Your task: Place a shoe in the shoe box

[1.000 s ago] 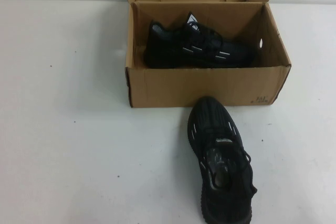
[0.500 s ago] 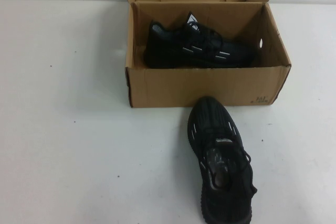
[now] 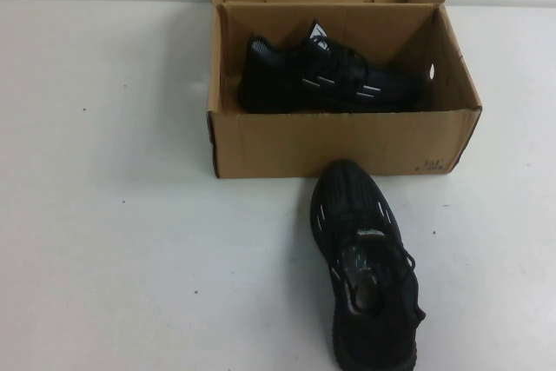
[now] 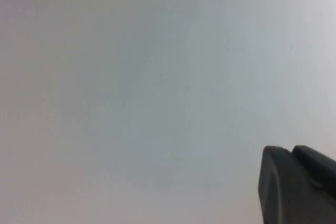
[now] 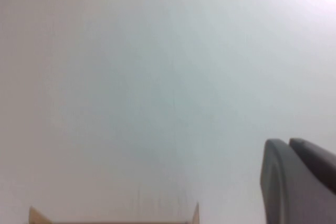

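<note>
Your target, the black knit sneaker with white side dashes (image 3: pixel 365 275), lies on the white bench (image 3: pixel 130 241) at about 5 o'clock from the brown corrugated cardboard shoe box (image 3: pixel 343 141), its toe nearly touching the box's near wall. An identical black sneaker (image 3: pixel 330 80) already rests inside. Neither arm appears in the high view; each wrist view shows only a dark sliver of the left gripper (image 4: pixel 299 187) and the right gripper (image 5: pixel 299 182) over bare bench, and both are clenched on nothing. Approach from the right, grasp at the collar, lift clear of the near wall, and lower beside its twin.
</note>
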Action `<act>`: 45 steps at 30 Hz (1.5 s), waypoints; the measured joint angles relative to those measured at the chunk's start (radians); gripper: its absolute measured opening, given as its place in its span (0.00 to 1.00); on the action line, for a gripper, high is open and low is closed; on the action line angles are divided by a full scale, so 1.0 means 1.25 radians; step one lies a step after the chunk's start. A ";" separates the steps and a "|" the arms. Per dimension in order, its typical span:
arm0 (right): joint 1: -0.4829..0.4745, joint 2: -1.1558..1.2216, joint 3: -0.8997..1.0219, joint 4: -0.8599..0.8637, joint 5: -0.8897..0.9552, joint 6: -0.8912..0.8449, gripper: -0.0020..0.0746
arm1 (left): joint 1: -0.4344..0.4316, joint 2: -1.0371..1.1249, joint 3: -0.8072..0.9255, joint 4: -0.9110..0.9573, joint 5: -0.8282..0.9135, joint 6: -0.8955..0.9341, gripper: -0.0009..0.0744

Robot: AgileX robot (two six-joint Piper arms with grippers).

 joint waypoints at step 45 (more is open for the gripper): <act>0.000 0.259 -0.617 0.100 0.647 -0.024 0.00 | 0.000 0.191 -0.478 -0.028 0.237 -0.049 0.01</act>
